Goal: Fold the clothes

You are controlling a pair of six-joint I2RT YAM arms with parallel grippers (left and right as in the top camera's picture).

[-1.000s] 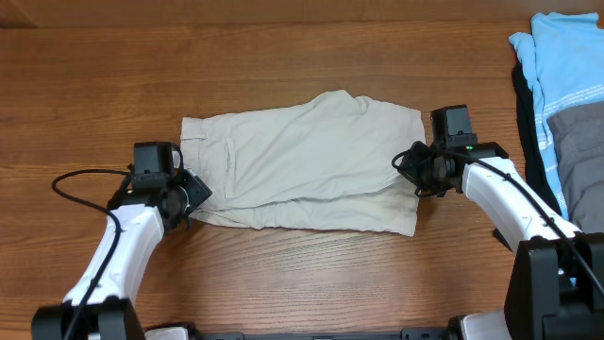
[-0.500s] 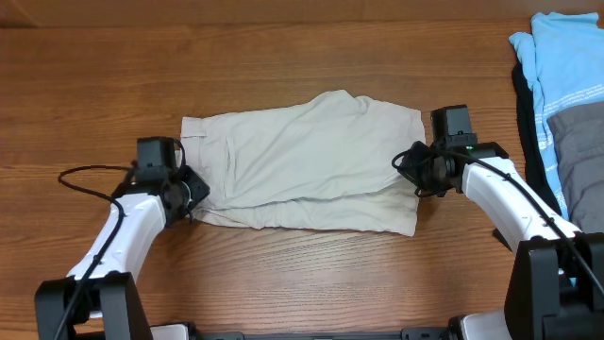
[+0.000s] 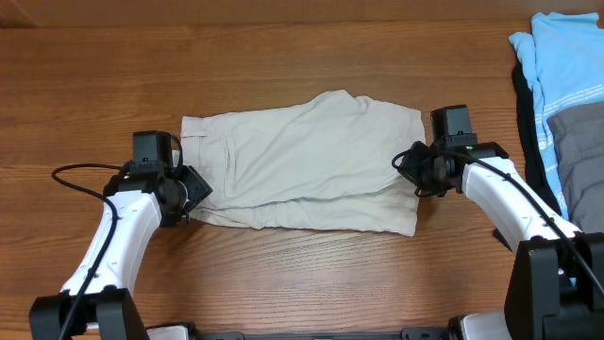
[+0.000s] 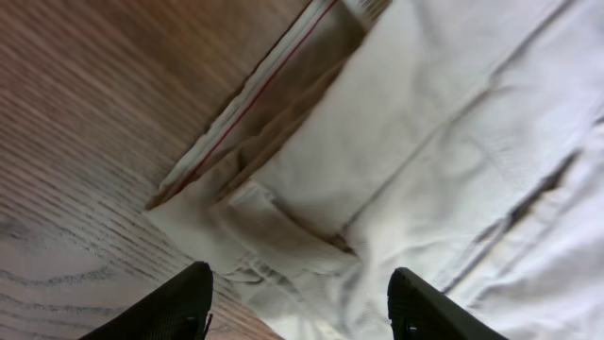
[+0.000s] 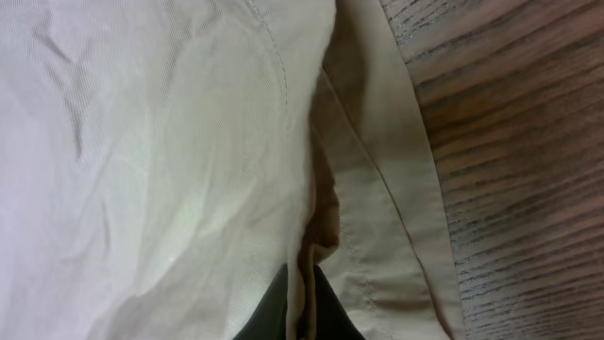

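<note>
The beige shorts (image 3: 302,161) lie flat across the middle of the wooden table, waistband to the left, a slit pocket near the left end. My left gripper (image 3: 192,194) is open at the shorts' front-left corner; in the left wrist view the fingers (image 4: 300,307) straddle the folded corner of the shorts (image 4: 425,142) without closing on it. My right gripper (image 3: 412,170) is at the right hem and is shut on a pinched fold of the shorts (image 5: 189,142); the right wrist view shows fabric clamped between the fingertips (image 5: 302,316).
A pile of other garments sits at the table's right edge: a light blue striped one (image 3: 562,57), a grey one (image 3: 580,142) and a black one (image 3: 530,123). Bare wood (image 3: 302,274) runs along the front and back of the shorts.
My left gripper has shifted slightly back and forth beside the shorts' left corner. The right arm and the shorts have not moved.
</note>
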